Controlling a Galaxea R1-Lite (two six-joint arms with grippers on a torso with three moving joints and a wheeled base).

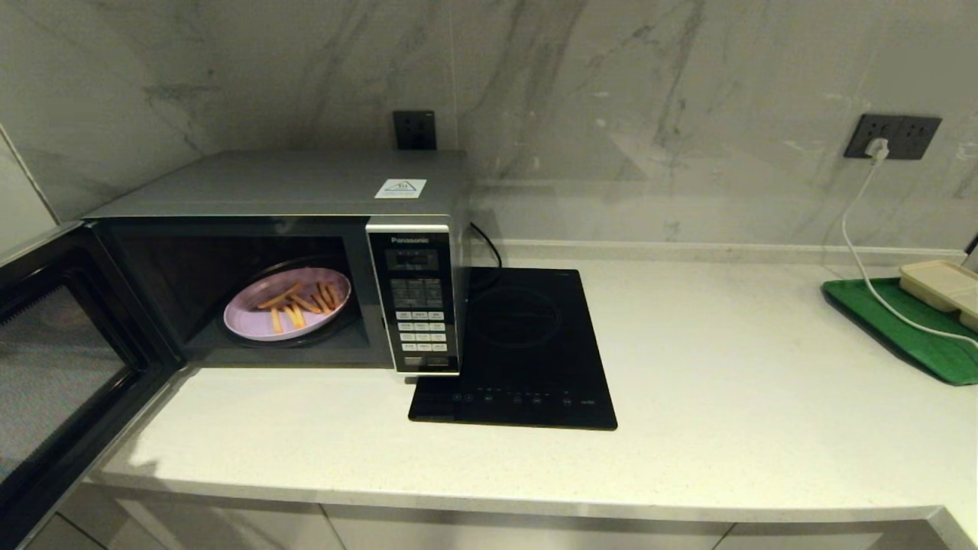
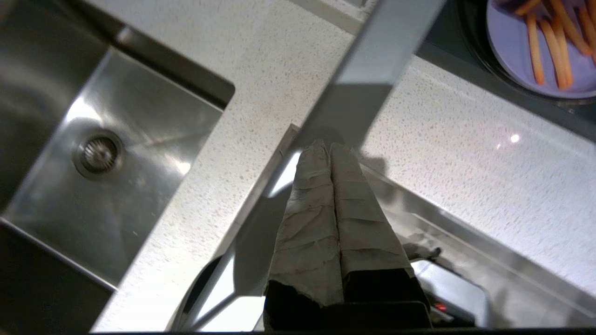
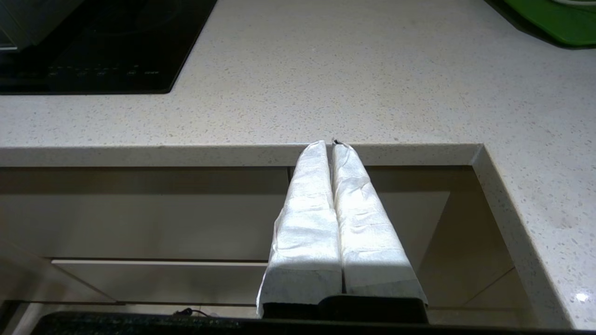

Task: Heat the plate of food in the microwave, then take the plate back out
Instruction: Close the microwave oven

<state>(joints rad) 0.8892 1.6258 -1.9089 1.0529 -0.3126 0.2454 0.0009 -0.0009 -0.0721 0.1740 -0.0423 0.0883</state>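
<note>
The silver microwave (image 1: 306, 191) stands at the left of the counter with its door (image 1: 53, 344) swung wide open toward me. Inside on the turntable lies the lilac plate of food (image 1: 286, 303), fries spread across it; a part of the plate of food (image 2: 549, 51) also shows in the left wrist view. My left gripper (image 2: 329, 146) is shut and empty, hovering above the counter's front edge by the open door's top edge (image 2: 372, 60). My right gripper (image 3: 329, 144) is shut and empty, low in front of the counter's edge. Neither gripper shows in the head view.
A black induction cooktop (image 1: 519, 351) lies right of the microwave. A green tray (image 1: 901, 328) with a beige compartment tray (image 1: 943, 286) sits at the far right, a white cable (image 1: 859, 244) running over it. A steel sink (image 2: 107, 163) lies left of the microwave door.
</note>
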